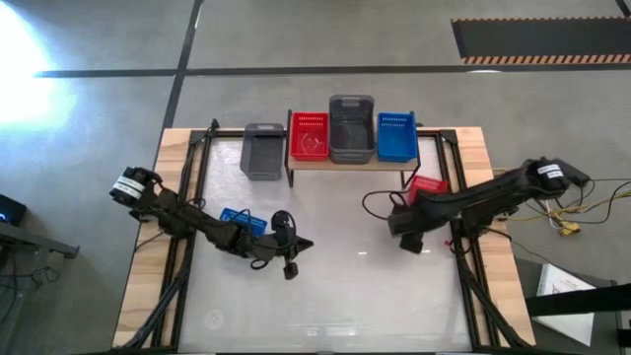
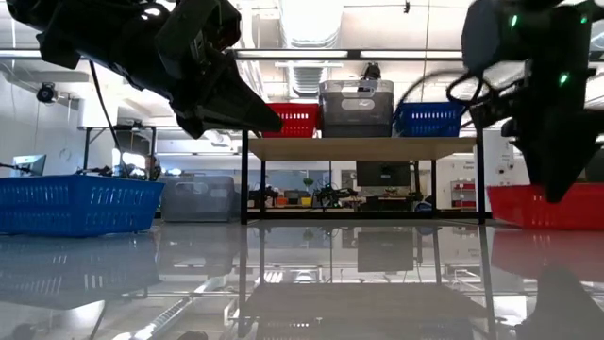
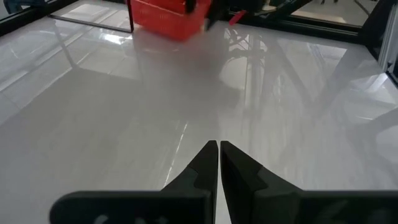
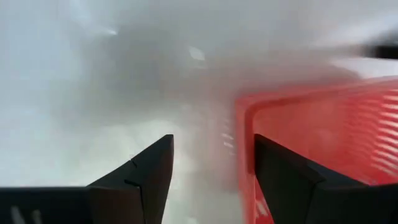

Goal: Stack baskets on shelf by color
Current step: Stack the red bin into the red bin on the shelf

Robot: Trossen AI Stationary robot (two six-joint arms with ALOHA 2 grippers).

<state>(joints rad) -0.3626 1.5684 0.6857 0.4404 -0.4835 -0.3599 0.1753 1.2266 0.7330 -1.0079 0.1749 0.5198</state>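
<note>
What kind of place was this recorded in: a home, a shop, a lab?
Most likely a robotics lab or workshop: a bare concrete floor with hazard-striped matting, exposed ceiling ducts, and benches with monitors and equipment behind the table.

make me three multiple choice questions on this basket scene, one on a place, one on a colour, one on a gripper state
1. Where is the lone grey basket that is off the shelf?
A. on the table left of the shelf
B. in the left gripper
C. on the red basket

2. What colour is the basket at the shelf's right end?
A. red
B. grey
C. blue

3. How does the right gripper stand?
A. shut on a blue basket
B. open beside a red basket
C. shut on nothing

Answers: 1 A, the high view shows it on the tabletop beside the shelf's left end. 2 C, the order there is red, grey, blue. 3 B, its wrist view shows the fingers apart at the red rim.
</note>
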